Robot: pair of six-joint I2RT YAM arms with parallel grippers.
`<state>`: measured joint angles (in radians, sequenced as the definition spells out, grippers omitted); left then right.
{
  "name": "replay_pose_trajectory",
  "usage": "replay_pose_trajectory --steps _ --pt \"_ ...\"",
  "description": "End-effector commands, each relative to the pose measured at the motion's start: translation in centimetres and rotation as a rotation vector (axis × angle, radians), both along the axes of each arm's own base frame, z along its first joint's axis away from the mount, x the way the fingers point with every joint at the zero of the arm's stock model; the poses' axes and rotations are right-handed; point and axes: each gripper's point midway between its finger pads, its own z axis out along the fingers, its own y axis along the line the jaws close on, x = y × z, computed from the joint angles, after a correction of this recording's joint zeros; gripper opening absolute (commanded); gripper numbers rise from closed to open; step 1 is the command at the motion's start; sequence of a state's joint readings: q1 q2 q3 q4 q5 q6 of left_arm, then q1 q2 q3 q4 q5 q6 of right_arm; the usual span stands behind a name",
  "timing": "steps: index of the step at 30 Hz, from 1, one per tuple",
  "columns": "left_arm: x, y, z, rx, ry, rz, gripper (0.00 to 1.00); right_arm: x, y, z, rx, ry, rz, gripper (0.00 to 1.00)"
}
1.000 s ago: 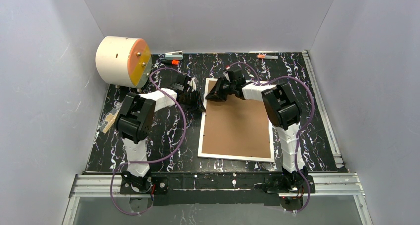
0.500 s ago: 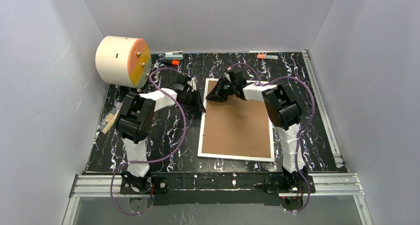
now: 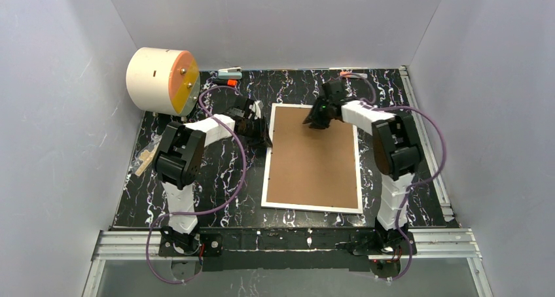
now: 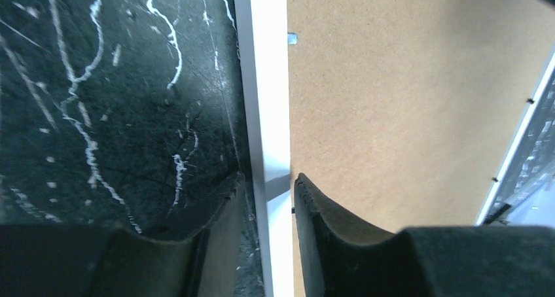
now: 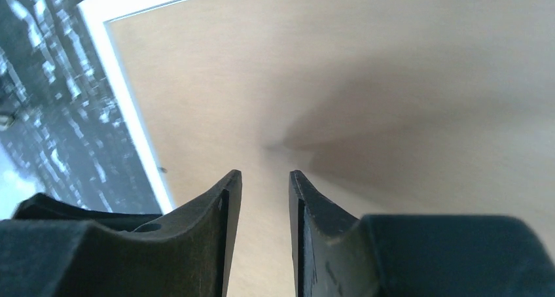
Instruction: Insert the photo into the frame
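The frame (image 3: 313, 159) lies back-up on the surface (image 3: 294, 87). The left fingers (image 4: 330, 241) stand slightly apart astride its left rim; the right fingers (image 5: 321, 244), parted and empty, hover above its far end

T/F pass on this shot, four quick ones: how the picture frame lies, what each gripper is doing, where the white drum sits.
1. The frame lies flat, brown back up. True.
2. The left gripper straddles the frame's left rim, one finger on each side. True.
3. The right gripper is shut on a marker. False: its jaws are apart with nothing between them, above the frame's back.
4. The white drum sits at the far right of the table. False: it is at the far left corner.
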<state>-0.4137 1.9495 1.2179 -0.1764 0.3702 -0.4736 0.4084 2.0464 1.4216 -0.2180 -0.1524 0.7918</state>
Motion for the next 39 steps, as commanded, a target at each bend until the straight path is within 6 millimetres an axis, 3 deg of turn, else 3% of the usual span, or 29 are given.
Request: replay_pose_trajectory --steps 1,5,8,12,16,20,26,29,34,39 --pt "0.6 2.7 0.9 0.133 -0.075 -0.017 0.37 -1.7 -8.6 3.2 -0.148 0.009 -0.161 0.42" --pt "0.4 3.9 3.9 0.166 -0.166 -0.015 0.47 -4.5 -15.8 3.5 -0.281 0.042 -0.328 0.44" --pt "-1.1 4.9 4.8 0.181 -0.187 -0.014 0.58 -8.7 -20.7 2.5 -0.427 0.181 -0.418 0.56" --pt "-3.1 5.0 5.3 0.138 -0.186 -0.028 0.68 -12.8 -22.7 1.5 -0.468 0.268 -0.416 0.73" --pt "-4.2 3.1 4.8 0.034 -0.142 -0.093 0.75 -15.8 -21.5 0.6 -0.377 0.319 -0.378 0.8" --pt "-3.6 1.4 3.7 -0.031 -0.083 -0.111 0.77 -17.3 -19.7 0.4 -0.255 0.295 -0.335 0.87" --pt "-2.5 0.1 1.9 -0.059 -0.019 -0.134 0.77 -19.5 -16.2 -0.4 -0.069 0.355 -0.206 0.88" --pt "-1.7 -1.1 2.0 -0.106 -0.002 -0.155 0.75 -19.9 -14.7 0.0 0.012 0.34 -0.137 0.87" --pt "-0.1 -3.6 1.8 -0.218 0.015 -0.189 0.69 -21.4 -9.7 1.7 0.322 0.281 0.121 0.83" --pt "2.2 -4.8 1.3 -0.238 -0.004 -0.203 0.68 -22.4 -6.2 1.2 0.294 0.257 0.266 0.83"
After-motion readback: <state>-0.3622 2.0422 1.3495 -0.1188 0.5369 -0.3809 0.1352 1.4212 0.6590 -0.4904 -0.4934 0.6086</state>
